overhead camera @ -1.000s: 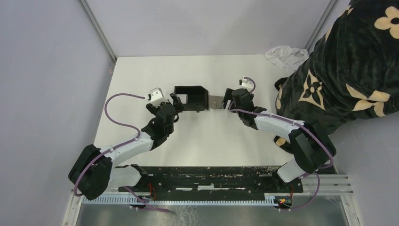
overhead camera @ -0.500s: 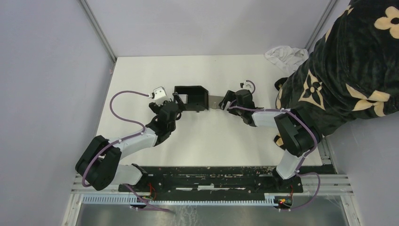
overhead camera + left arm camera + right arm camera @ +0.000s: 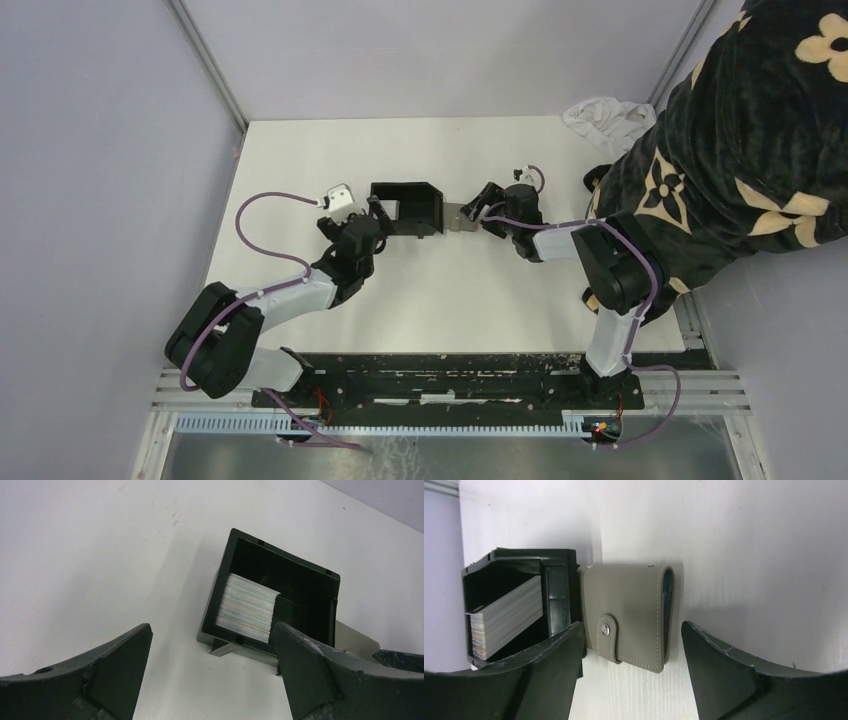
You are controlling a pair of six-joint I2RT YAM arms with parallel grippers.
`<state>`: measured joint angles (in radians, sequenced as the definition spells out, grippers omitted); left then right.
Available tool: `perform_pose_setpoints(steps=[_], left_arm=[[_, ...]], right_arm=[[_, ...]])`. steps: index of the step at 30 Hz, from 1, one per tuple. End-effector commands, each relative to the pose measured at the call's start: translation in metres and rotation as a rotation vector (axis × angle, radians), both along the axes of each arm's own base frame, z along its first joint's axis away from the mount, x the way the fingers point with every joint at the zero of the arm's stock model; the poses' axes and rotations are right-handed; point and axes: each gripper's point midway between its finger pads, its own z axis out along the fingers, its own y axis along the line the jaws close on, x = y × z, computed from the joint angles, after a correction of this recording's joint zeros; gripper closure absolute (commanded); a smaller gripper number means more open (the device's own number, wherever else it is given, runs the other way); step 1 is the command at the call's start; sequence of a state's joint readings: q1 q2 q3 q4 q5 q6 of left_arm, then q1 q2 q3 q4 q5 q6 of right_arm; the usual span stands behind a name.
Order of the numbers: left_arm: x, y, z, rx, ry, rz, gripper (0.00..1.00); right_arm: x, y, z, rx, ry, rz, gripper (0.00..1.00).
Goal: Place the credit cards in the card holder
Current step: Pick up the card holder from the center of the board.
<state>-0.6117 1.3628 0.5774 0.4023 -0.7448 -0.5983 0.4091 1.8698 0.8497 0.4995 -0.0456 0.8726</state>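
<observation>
Your left end effector (image 3: 210, 635) is gaping wide, gripping nothing, facing the black box (image 3: 285, 560) at frame centre. The stack of cards (image 3: 247, 609) is sitting inside it. Your right end effector (image 3: 633, 630) is also spread wide and empty, framing the closed tan card holder (image 3: 629, 605), which is touching the box's wall on the surface (image 3: 749, 555).

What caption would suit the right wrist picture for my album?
Open hand hovering over a snapped-shut tan wallet lying right beside a black box of stacked cards.
</observation>
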Motion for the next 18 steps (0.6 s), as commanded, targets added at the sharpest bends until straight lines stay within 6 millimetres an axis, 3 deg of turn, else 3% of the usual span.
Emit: perform_pose_setpoints(steps=[1, 11, 18], left_arm=[[0.012, -0.006, 0.024, -0.073, -0.075, 0.015, 0.02], [0.012, -0.006, 0.02, -0.086, -0.071, 0.017, 0.02], [0.01, -0.005, 0.016, -0.083, -0.064, 0.018, 0.02]], right_arm=[[0.005, 0.008, -0.005, 0.059, 0.019, 0.008, 0.22], [-0.002, 0.011, -0.021, 0.062, 0.073, 0.034, 0.36], [-0.006, 0.012, -0.025, 0.066, 0.084, 0.047, 0.54]])
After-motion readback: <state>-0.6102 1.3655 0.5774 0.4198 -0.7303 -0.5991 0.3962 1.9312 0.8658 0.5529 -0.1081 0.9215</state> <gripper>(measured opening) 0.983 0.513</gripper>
